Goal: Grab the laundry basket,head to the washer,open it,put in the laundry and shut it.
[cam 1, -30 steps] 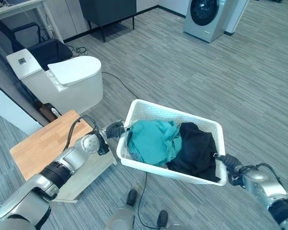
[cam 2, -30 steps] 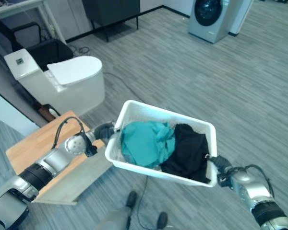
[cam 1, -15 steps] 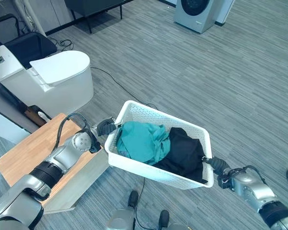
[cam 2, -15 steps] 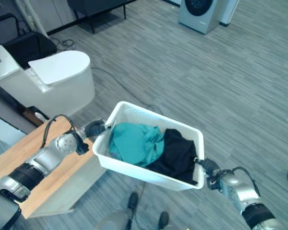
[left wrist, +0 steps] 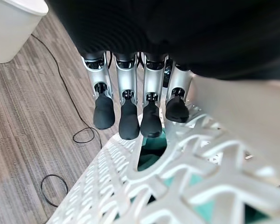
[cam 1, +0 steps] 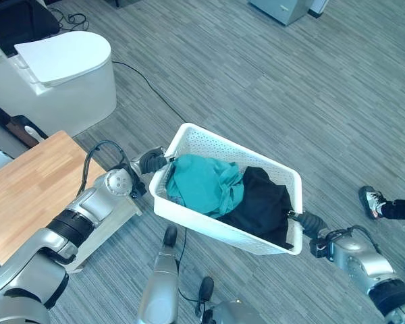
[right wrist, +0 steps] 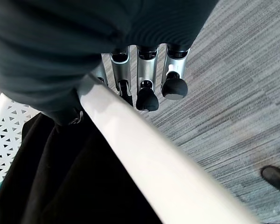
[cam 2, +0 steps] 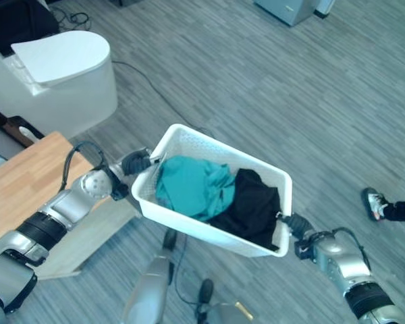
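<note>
A white perforated laundry basket (cam 1: 243,152) hangs in the air in front of me, held at its two short ends. Inside it a teal garment (cam 1: 204,186) lies toward my left hand and a black garment (cam 1: 263,206) toward my right. My left hand (cam 1: 152,162) is shut on the basket's end rim (left wrist: 177,177), fingers (left wrist: 129,122) curled over it. At the opposite end my right hand (cam 1: 310,223) is curled round the rim (right wrist: 149,154), next to the black garment (right wrist: 60,177). A corner of the grey washer (cam 1: 287,8) shows far ahead.
A white toilet (cam 1: 54,74) stands at the far left. A low wooden table (cam 1: 27,196) sits beside my left arm. A person's shoe and ankle (cam 1: 372,201) show at the right. Grey striped floor stretches between the basket and the washer.
The whole view has shifted, sliding the washer and toilet toward the upper edge. A person's shoe has come in at the right. Both hands still hold the basket.
</note>
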{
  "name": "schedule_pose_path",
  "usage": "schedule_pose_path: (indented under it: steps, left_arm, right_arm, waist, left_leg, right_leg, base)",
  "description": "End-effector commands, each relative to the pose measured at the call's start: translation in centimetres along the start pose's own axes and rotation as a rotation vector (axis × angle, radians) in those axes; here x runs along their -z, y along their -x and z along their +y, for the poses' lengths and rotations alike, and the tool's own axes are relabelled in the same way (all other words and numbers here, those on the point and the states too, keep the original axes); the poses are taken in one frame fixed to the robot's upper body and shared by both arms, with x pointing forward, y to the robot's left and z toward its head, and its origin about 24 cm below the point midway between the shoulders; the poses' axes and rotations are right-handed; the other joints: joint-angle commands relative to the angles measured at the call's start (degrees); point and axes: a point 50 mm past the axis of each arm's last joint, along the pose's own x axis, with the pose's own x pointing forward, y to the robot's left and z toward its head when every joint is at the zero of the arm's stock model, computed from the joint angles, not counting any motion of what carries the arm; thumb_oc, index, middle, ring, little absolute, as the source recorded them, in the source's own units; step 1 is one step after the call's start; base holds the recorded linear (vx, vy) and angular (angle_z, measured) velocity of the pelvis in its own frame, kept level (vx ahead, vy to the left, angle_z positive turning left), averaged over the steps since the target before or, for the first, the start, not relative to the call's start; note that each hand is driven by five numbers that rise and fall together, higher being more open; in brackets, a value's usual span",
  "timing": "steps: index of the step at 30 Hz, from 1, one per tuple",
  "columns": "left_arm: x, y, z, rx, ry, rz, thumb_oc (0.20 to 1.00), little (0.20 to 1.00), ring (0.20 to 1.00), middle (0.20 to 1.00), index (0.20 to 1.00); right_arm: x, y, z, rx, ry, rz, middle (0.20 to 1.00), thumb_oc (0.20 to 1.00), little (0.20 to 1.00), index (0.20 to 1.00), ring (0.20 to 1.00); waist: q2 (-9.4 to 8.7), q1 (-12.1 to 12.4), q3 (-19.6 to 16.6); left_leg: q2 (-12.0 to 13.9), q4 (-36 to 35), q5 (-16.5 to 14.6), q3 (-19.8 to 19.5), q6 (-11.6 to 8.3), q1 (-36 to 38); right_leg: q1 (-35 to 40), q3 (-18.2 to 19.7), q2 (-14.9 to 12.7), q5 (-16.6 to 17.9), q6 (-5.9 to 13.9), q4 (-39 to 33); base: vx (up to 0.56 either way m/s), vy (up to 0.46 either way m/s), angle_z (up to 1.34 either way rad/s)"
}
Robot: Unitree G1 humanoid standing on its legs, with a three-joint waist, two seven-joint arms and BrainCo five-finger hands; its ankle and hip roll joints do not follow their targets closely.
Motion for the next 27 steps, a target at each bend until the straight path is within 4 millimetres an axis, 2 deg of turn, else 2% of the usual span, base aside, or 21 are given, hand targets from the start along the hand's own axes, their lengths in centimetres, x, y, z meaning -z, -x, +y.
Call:
schedule_pose_path:
  steps: [1, 3, 4, 5, 6, 7, 8, 9, 11, 13, 14, 15, 16, 17, 18, 19, 21, 24, 25, 26, 27]
  left_arm:
    - [-0.5, -0.2, 1.2, -0.081, 0.006, -0.034, 0.2, 0.2, 0.2, 0.2, 0.2]
    - [0.0, 0.0, 1.0, -0.08, 0.003, -0.02, 0.2, 0.2, 0.2, 0.2, 0.2]
    - [0.6, 0.5, 0.7, -0.071, 0.001, -0.006, 0.2, 0.2, 0.2, 0.2, 0.2]
    - [0.6, 0.5, 0.7, -0.071, 0.001, -0.006, 0.2, 0.2, 0.2, 0.2, 0.2]
    - [1.5, 1.1, 0.3, -0.065, 0.007, 0.023, 0.2, 0.2, 0.2, 0.2, 0.2]
    - [1.6, 1.1, 0.3, -0.066, 0.008, 0.024, 0.2, 0.2, 0.2, 0.2, 0.2]
    - [1.8, 1.4, 0.0, -0.056, 0.012, 0.031, 0.2, 0.2, 0.2, 0.2, 0.2]
    - [2.2, 1.5, -0.2, -0.056, 0.024, 0.044, 0.2, 0.2, 0.2, 0.2, 0.2]
    - [2.1, 1.5, -0.1, -0.065, 0.03, 0.044, 0.2, 0.2, 0.2, 0.2, 0.2]
    - [2.5, 1.6, -0.3, -0.065, 0.051, 0.059, 0.2, 0.2, 0.2, 0.2, 0.2]
    - [2.7, 1.8, -0.5, -0.058, 0.056, 0.067, 0.2, 0.2, 0.2, 0.2, 0.2]
    - [3.3, 2.1, -0.6, -0.068, 0.065, 0.086, 0.2, 0.2, 0.2, 0.2, 0.2]
    - [3.4, 2.1, -0.6, -0.07, 0.067, 0.093, 0.2, 0.2, 0.2, 0.2, 0.2]
    - [3.4, 2.1, -0.6, -0.07, 0.066, 0.092, 0.2, 0.2, 0.2, 0.2, 0.2]
    - [3.9, 2.3, -0.4, -0.091, 0.058, 0.107, 0.2, 0.2, 0.2, 0.2, 0.2]
    - [3.9, 2.3, -0.4, -0.091, 0.058, 0.107, 0.2, 0.2, 0.2, 0.2, 0.2]
    - [3.8, 2.1, -0.6, -0.099, 0.051, 0.104, 0.2, 0.2, 0.2, 0.2, 0.2]
    - [3.7, 1.9, -0.9, -0.098, 0.043, 0.1, 0.2, 0.2, 0.2, 0.2, 0.2]
    - [3.7, 1.9, -1.0, -0.093, 0.045, 0.1, 0.2, 0.2, 0.2, 0.2, 0.2]
    - [3.6, 1.8, -1.2, -0.089, 0.05, 0.095, 0.2, 0.2, 0.2, 0.2, 0.2]
    - [3.6, 1.8, -1.2, -0.09, 0.05, 0.095, 0.2, 0.2, 0.2, 0.2, 0.2]
  right_arm:
    - [-7.1, 0.3, 1.2, -0.1, -0.067, -0.361, 0.2, 0.2, 0.2, 0.2, 0.2]
    - [-6.6, -0.1, 2.4, -0.137, -0.099, -0.37, 0.2, 0.2, 0.2, 0.2, 0.2]
    - [-6.5, -0.6, 3.6, -0.168, -0.107, -0.374, 0.2, 0.2, 0.2, 0.2, 0.2]
    - [-6.5, -0.6, 3.6, -0.169, -0.107, -0.374, 0.2, 0.2, 0.2, 0.2, 0.2]
    - [-6.3, -1.1, 4.2, -0.172, -0.108, -0.367, 0.2, 0.2, 0.2, 0.2, 0.2]
    - [-6.3, -1.1, 4.3, -0.172, -0.107, -0.367, 0.2, 0.2, 0.2, 0.2, 0.2]
    - [-6.2, -1.2, 4.3, -0.167, -0.096, -0.362, 0.2, 0.2, 0.2, 0.2, 0.2]
    - [-6.1, -1.4, 4.4, -0.159, -0.102, -0.361, 0.2, 0.2, 0.2, 0.2, 0.2]
    - [-6.2, -1.6, 4.6, -0.154, -0.098, -0.359, 0.2, 0.2, 0.2, 0.2, 0.2]
    - [-5.7, -1.7, 4.6, -0.143, -0.121, -0.347, 0.2, 0.2, 0.2, 0.2, 0.2]
    - [-5.5, -1.7, 4.7, -0.148, -0.127, -0.343, 0.2, 0.2, 0.2, 0.2, 0.2]
    - [-5.3, -1.7, 4.8, -0.149, -0.145, -0.339, 0.2, 0.2, 0.2, 0.2, 0.2]
    - [-5.3, -1.7, 4.7, -0.143, -0.152, -0.338, 0.2, 0.2, 0.2, 0.2, 0.2]
    - [-5.3, -1.7, 4.7, -0.143, -0.152, -0.339, 0.2, 0.2, 0.2, 0.2, 0.2]
    - [-4.7, -1.5, 4.2, -0.123, -0.166, -0.326, 0.2, 0.2, 0.2, 0.2, 0.2]
    - [-4.7, -1.5, 4.2, -0.123, -0.166, -0.326, 0.2, 0.2, 0.2, 0.2, 0.2]
    - [-4.3, -1.1, 3.9, -0.116, -0.17, -0.326, 0.2, 0.2, 0.2, 0.2, 0.2]
    - [-3.8, -0.8, 3.8, -0.113, -0.164, -0.321, 0.2, 0.2, 0.2, 0.2, 0.2]
    - [-3.6, -0.8, 3.8, -0.115, -0.164, -0.31, 0.2, 0.2, 0.2, 0.2, 0.2]
    - [-3.4, -0.7, 3.7, -0.112, -0.151, -0.303, 0.2, 0.2, 0.2, 0.2, 0.2]
    - [-3.4, -0.7, 3.7, -0.113, -0.151, -0.303, 0.2, 0.2, 0.2, 0.2, 0.2]
  waist:
    - [-2.05, 1.93, -8.95]
    - [-3.2, 2.36, -9.54]
    - [-4.4, 3.02, -9.89]
    - [-4.32, 3.04, -10.07]
    - [-4.21, 2.87, -9.93]
    - [-4.12, 2.89, -10.14]
    - [-3.37, 2.35, -9.47]
    - [-2.32, 2.01, -9.25]
    - [-0.41, 0.77, -8.56]
    - [0.62, -0.51, -8.34]
    - [1.2, -1.22, -8.47]
    - [1.8, -1.82, -8.42]
    - [1.85, -2.05, -8.17]
    - [1.94, -2.05, -8.23]
    - [2.28, -3.12, -8.01]
    - [2.25, -3.04, -8.05]
    - [2.74, -3.77, -7.76]
    - [2.05, -4.43, -9.29]
    - [1.83, -5.06, -10.12]
    - [2.68, -5.9, -10.83]
    - [2.52, -5.95, -10.91]
  left_leg:
    - [-0.88, 3.13, 1.95, 3.34, 3.54, 2.2]
    - [-2.63, 7.68, 1.23, 4.01, 4.77, 2.56]
    - [-4.84, 9.14, -2.09, 5.52, 7.29, 5.2]
    - [-4.7, 9.02, -1.94, 5.54, 7.29, 5.05]
    - [-6.27, 8.72, -5.0, 6.48, 9.66, 8.84]
    - [-6.11, 8.59, -4.84, 6.52, 9.64, 8.65]
    - [-5.85, 8.34, -5.62, 6.7, 10.33, 10.57]
    - [-5.01, 8.03, -6.36, 7.02, 10.56, 12.44]
    - [-4.5, 6.85, -7.51, 6.89, 11.05, 16.09]
    - [-4.33, 5.28, -8.57, 6.13, 10.18, 20.11]
    - [-4.02, 4.73, -8.87, 5.83, 9.74, 21.14]
    - [-3.56, 3.83, -10.23, 5.9, 8.64, 23.52]
    - [-3.58, 3.53, -11.03, 5.61, 8.2, 24.64]
    - [-3.48, 3.46, -10.91, 5.61, 8.18, 24.58]
    - [-3.25, 2.76, -13.11, 4.68, 7.32, 27.7]
    - [-3.3, 2.72, -13.02, 4.77, 7.34, 27.65]
    - [-2.99, 3.24, -15.31, 4.08, 7.03, 30.1]
    - [-2.43, 2.54, -19.0, 3.96, 5.91, 36.32]
    - [-1.79, 3.08, -18.94, 3.5, 5.45, 37.8]
    - [0.27, 5.19, -17.9, 3.51, 4.54, 39.36]
    - [0.09, 5.17, -17.76, 3.45, 4.56, 39.19]
  right_leg:
    - [6.11, 1.04, -0.3, -9.49, 7.22, 4.34]
    - [5.29, 1.82, -2.2, -7.12, 8.7, 10.21]
    - [2.55, 1.7, -4.67, 1.02, 12.3, 19.64]
    - [2.28, 1.79, -4.56, 1.1, 12.27, 19.69]
    - [-2.52, 1.87, -6.71, 9.78, 14.94, 32.05]
    - [-2.85, 1.97, -6.58, 9.89, 14.91, 32.1]
    - [-6.02, 1.05, -7.54, 12.8, 15.35, 38.72]
    - [-8.28, -1.14, -8.98, 13.69, 15.5, 41.69]
    - [-13.0, -5.24, -11.94, 10.82, 14.78, 45.5]
    - [-16.19, -8.39, -12.08, 4.5, 13.04, 38.55]
    - [-16.65, -9.55, -11.81, 3.02, 12.56, 34.89]
    - [-17.89, -10.94, -11.76, 1.78, 11.7, 24.28]
    - [-19.0, -9.81, -11.58, 2.54, 11.92, 18.91]
    - [-18.83, -9.89, -11.38, 2.94, 11.86, 18.32]
    - [-21.13, -4.6, -11.72, 6.75, 13.57, 7.41]
    - [-21.05, -4.55, -11.69, 7.08, 13.57, 7.0]
    - [-23.57, -1.28, -13.22, 10.56, 15.2, 0.73]
    - [-24.24, -4.99, -13.53, 11.87, 16.28, -0.18]
    - [-22.56, -4.9, -12.91, 13.95, 15.88, -0.02]
    - [-22.03, -4.5, -11.45, 14.25, 15.16, 2.29]
    - [-22.18, -4.47, -11.64, 14.33, 15.16, 2.28]
  base:
    - [0.46, 0.14, -0.39]
    - [0.57, 0.232, -0.62]
    - [0.55, 0.232, -0.71]
    - [0.71, 0.322, -0.74]
    - [0.34, 0.173, -0.46]
    - [0.49, 0.249, -0.19]
    - [0.33, 0.152, 0.06]
    - [0.43, 0.211, 0.12]
    - [0.42, 0.145, -0.05]
    - [0.48, 0.027, 0.04]
    - [0.54, -0.079, 0.41]
    - [0.49, -0.128, 0.56]
    - [0.39, -0.119, 0.64]
    - [0.44, -0.161, 0.44]
    - [0.31, -0.106, 0.49]
    - [0.49, -0.156, 0.61]
    - [0.39, -0.118, 0.87]
    - [0.69, -0.291, 0.61]
    - [0.63, -0.315, 0.21]
    - [0.43, -0.219, 0.04]
    - [0.44, -0.238, -0.08]
